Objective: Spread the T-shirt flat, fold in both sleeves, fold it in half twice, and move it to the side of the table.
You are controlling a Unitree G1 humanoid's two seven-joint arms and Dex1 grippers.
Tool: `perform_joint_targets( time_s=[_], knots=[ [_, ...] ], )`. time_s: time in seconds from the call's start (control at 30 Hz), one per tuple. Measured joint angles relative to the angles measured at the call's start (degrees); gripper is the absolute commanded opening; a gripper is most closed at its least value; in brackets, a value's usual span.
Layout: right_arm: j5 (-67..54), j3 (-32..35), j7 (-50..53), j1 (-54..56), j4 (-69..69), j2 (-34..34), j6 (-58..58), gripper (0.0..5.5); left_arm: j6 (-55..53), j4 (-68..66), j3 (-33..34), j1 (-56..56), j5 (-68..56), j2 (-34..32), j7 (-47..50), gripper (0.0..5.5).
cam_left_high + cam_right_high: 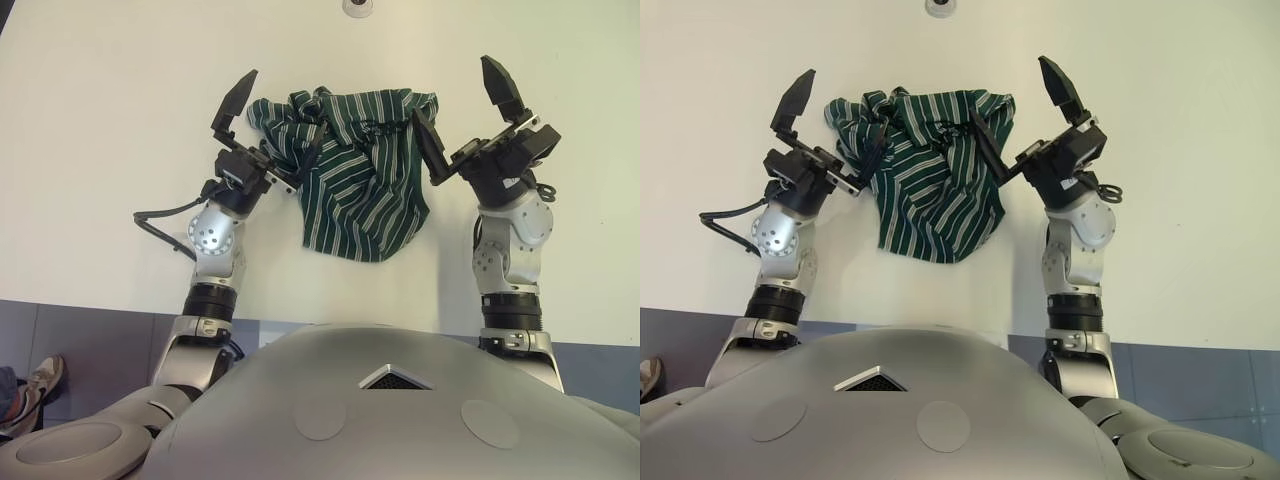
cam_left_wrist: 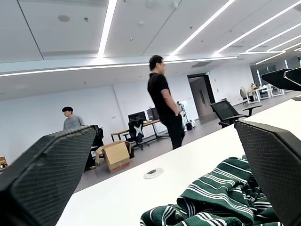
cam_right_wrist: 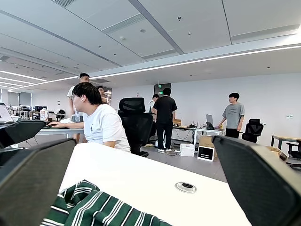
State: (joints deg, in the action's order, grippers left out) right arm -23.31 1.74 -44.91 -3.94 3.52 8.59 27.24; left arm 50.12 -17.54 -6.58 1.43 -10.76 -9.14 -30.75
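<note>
A dark green T-shirt with white stripes lies crumpled in a heap on the white table, in the middle and within arm's reach. My left gripper is open at the shirt's left edge, its inner finger against the bunched cloth and nothing gripped. At the shirt's right edge my right gripper is open too, with its inner finger beside the fabric. From the left wrist, the striped folds sit low between the black fingers. The right wrist camera has the shirt low beside one of its fingers.
A round cable grommet is set in the table beyond the shirt. A black cable loops by my left forearm. The table's front edge runs just ahead of my body. White tabletop spreads wide on both sides.
</note>
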Motion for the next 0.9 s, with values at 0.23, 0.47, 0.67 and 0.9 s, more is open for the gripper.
perform_joint_targets(
  time_s=[0.23,0.47,0.67,0.9],
  knots=[
    [0.06,-1.22,-0.95,-0.57,0.01,-0.01,0.14,5.4,0.0,-0.26,0.01,0.0,0.0,-0.02,0.05,5.37],
    [0.07,-1.72,-1.01,-0.74,0.08,-0.01,0.53,5.4,0.02,-0.43,-0.01,0.0,0.06,-0.02,0.04,5.37],
    [0.07,-1.81,-1.01,-0.9,0.08,0.0,0.63,5.4,0.02,-0.41,-0.18,0.09,-0.21,-0.03,-0.25,5.37],
    [-0.22,-1.29,-0.96,-0.96,0.13,0.56,0.74,5.4,1.96,7.14,-8.49,7.45,-1.63,-5.34,-11.04,5.37]
  ],
)
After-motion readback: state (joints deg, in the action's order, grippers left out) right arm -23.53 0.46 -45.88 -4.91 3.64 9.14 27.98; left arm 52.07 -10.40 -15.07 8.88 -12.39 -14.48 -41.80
